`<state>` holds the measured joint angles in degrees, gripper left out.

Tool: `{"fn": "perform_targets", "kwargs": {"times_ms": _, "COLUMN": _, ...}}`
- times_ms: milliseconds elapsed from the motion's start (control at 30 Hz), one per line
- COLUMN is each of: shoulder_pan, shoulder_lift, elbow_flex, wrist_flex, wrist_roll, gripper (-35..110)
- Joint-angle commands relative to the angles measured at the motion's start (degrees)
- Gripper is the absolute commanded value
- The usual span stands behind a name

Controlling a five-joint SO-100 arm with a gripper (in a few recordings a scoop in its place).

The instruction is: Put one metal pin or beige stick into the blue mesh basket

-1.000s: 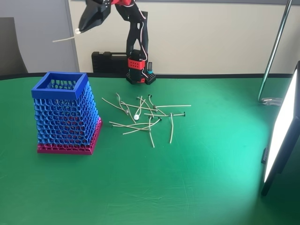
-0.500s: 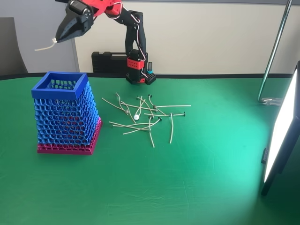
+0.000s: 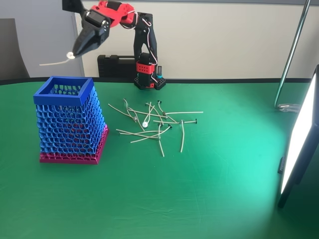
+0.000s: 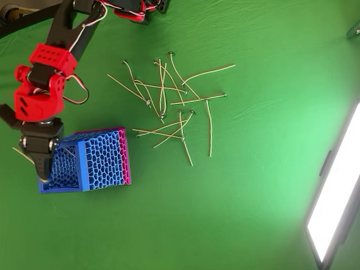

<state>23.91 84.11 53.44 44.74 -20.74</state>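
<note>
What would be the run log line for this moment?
tool: shut on stick | above basket opening | stick not released | pile on table

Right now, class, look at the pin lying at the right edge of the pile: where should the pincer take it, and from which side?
Grip the rightmost pin mid-shaft, coming straight down. It lies flat on the green table, its head end touching another pin, so the jaws should probably straddle its thin shaft crosswise.

Here's the slim red-and-black plastic arm (image 3: pixel 142 37): glossy red printed shells, black links and servo blocks, thin white and red cables looping at the joints; a red bracket sits on its black base (image 3: pixel 148 74), and a tapered black two-finger gripper (image 3: pixel 76 51) ends it
</note>
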Motion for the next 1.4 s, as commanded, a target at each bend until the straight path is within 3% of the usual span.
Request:
{"fn": "perform_targets", "kwargs": {"times_ms": 0, "shoulder_pan": -0.2, "shoulder_lift": 1.2, "elbow_flex": 0.4, "wrist_flex": -1.5, "wrist_roll": -0.7, "gripper": 0}}
{"fn": "perform_targets", "kwargs": {"times_ms": 900, "shoulder_pan": 3.6, "shoulder_lift": 2.5, "elbow_flex": 3.3, "wrist_flex": -1.8, "wrist_roll": 0.0, "gripper": 1}}
{"fn": "perform_targets", "kwargs": {"times_ms": 1067, "shoulder_pan": 3.8, "shoulder_lift": 2.6, "elbow_flex": 4.0, "wrist_flex": -2.8, "wrist_roll": 0.7, "gripper": 25}}
{"fn": "perform_targets", "kwargs": {"times_ms": 1367, "shoulder_pan": 3.8, "shoulder_lift": 2.5, "elbow_flex": 4.0, "wrist_flex": -3.0, "wrist_roll": 0.3, "gripper": 29}}
